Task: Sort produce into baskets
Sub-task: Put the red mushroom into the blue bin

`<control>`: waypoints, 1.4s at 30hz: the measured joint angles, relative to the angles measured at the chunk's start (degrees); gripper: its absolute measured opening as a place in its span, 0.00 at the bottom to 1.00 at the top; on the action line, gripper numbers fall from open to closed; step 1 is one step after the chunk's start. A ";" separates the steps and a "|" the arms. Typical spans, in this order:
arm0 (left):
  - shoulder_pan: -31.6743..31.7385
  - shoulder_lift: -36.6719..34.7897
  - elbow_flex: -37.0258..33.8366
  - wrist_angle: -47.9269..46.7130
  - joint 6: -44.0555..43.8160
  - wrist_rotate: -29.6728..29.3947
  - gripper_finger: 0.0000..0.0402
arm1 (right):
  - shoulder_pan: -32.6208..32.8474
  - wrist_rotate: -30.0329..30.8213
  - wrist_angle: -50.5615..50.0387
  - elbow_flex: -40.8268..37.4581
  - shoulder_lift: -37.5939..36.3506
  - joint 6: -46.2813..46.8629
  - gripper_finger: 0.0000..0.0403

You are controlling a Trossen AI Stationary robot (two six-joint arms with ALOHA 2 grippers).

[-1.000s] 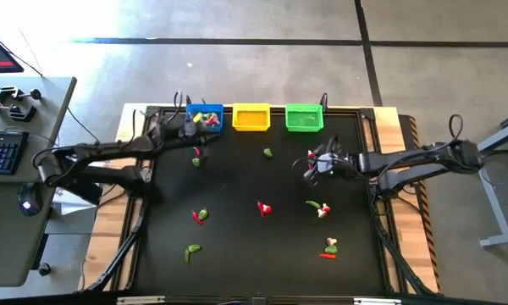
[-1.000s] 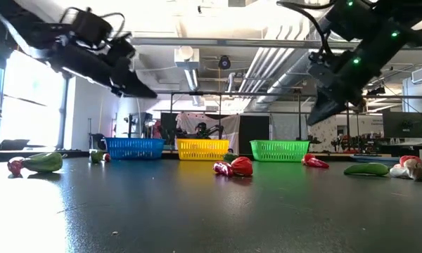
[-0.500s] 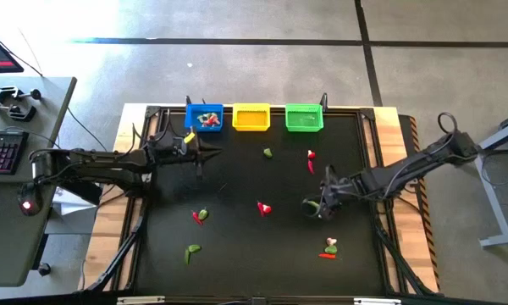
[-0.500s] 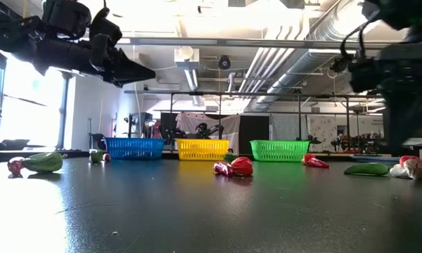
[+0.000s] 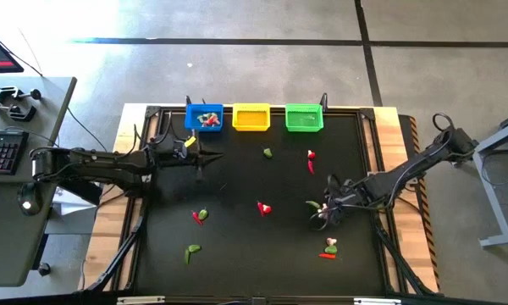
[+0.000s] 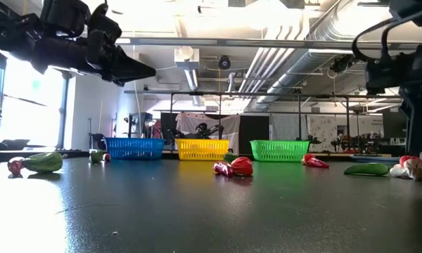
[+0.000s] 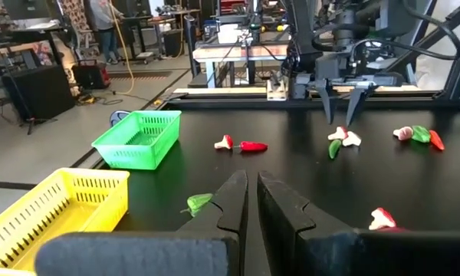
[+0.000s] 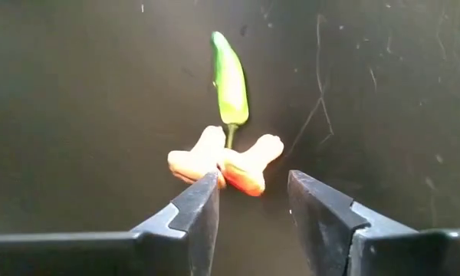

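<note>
Over the desk (image 5: 237,254), the right tool (image 8: 253,201) hangs with its fingers apart, holding nothing. It points down at two small whitish pieces (image 8: 224,162) that touch a green pepper (image 8: 230,79). The left tool (image 7: 251,201) is closed and holds nothing, near the blue basket (image 5: 204,118). The yellow basket (image 5: 251,117) and green basket (image 5: 304,118) stand beside it.

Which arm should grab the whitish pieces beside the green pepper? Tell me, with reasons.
Right. The right gripper hangs open directly over the whitish pieces touching the green pepper. The left gripper, shut, hovers near the blue basket, far across the table.
</note>
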 joint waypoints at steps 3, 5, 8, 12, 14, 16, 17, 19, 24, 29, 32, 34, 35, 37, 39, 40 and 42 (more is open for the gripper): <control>-0.70 0.00 0.00 -0.15 0.37 -0.02 0.04 | 0.00 -0.06 0.22 -0.34 1.77 -4.20 0.37; -1.07 0.00 0.00 -0.19 0.37 -0.02 0.04 | -0.02 -0.08 1.19 -0.34 3.22 -6.24 0.37; -1.69 0.00 0.00 -0.30 0.37 -0.02 0.04 | -0.02 -0.12 3.38 -0.34 4.90 -8.83 0.36; -2.42 0.00 0.00 -0.43 0.37 -0.02 0.04 | -0.02 0.11 4.18 -0.34 6.13 -10.65 0.27; -2.78 0.00 0.00 -0.43 0.37 -0.02 0.04 | -0.02 0.56 4.16 -0.34 6.27 -11.04 0.19; -3.04 0.00 0.00 -0.43 0.37 -0.02 0.04 | -0.02 0.91 4.00 -0.34 6.27 -10.87 0.11; -3.15 0.00 0.00 -0.43 0.40 -0.02 0.04 | -0.02 1.01 3.62 -0.34 6.25 -10.32 0.07; -3.15 0.00 0.00 -0.43 0.71 -0.02 0.04 | -0.02 1.01 2.20 -0.13 6.25 -8.44 0.02; -3.15 0.00 0.00 -0.46 0.77 -0.02 0.04 | 0.26 0.08 -4.67 2.91 6.22 -3.52 0.08; -3.15 0.00 0.02 -0.49 0.77 -0.02 0.04 | 0.16 5.50 -6.69 5.83 6.20 -2.96 0.23; -3.14 0.00 0.02 -0.59 0.77 -0.03 0.04 | -1.00 5.76 -6.48 5.96 6.20 -3.64 0.28; -3.13 0.00 0.02 -0.70 0.79 -0.02 0.04 | -1.97 6.27 -6.08 5.73 6.20 -4.02 0.29; -3.13 0.00 0.02 -0.81 0.86 -0.02 0.04 | -2.55 6.60 -5.62 5.35 6.20 -4.49 0.29; -3.13 0.00 0.02 -1.03 1.56 -0.03 0.04 | -3.82 6.85 -4.54 4.44 6.22 -5.08 0.29; -3.13 0.00 0.02 -1.21 1.75 -0.04 0.04 | -5.13 6.48 -2.68 3.85 6.20 -6.41 0.29; -3.13 0.00 0.02 -1.34 1.75 -0.02 0.04 | -5.68 5.96 -2.21 3.69 6.22 -7.16 0.29; -3.13 0.00 0.04 -1.78 1.75 -0.02 0.04 | -6.58 5.49 -2.18 3.69 6.21 -7.84 0.29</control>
